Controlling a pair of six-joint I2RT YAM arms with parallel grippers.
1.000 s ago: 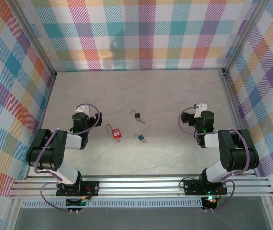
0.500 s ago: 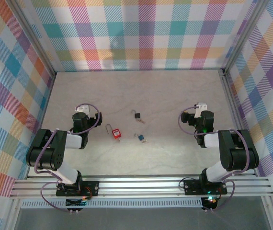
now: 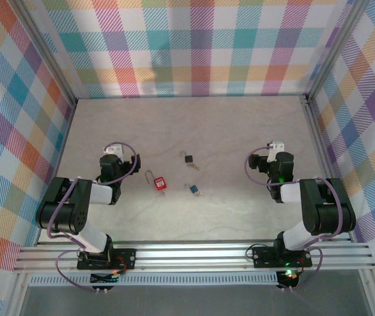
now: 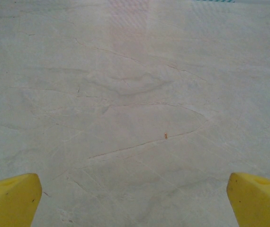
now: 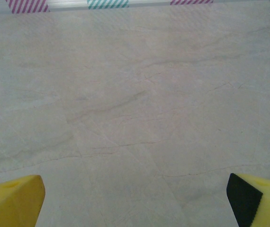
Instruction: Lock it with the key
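Jaws gape empty on my left gripper [image 4: 135, 201] and right gripper [image 5: 135, 201]; the key (too tiny to spot) could slip my pinch.

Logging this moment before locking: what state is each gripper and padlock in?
Left gripper: open, empty.
Right gripper: open, empty.
Red padlock: lying flat, shackle latch unclear.
Black padlock: lying flat, untouched.
Blue padlock: lying flat, untouched.
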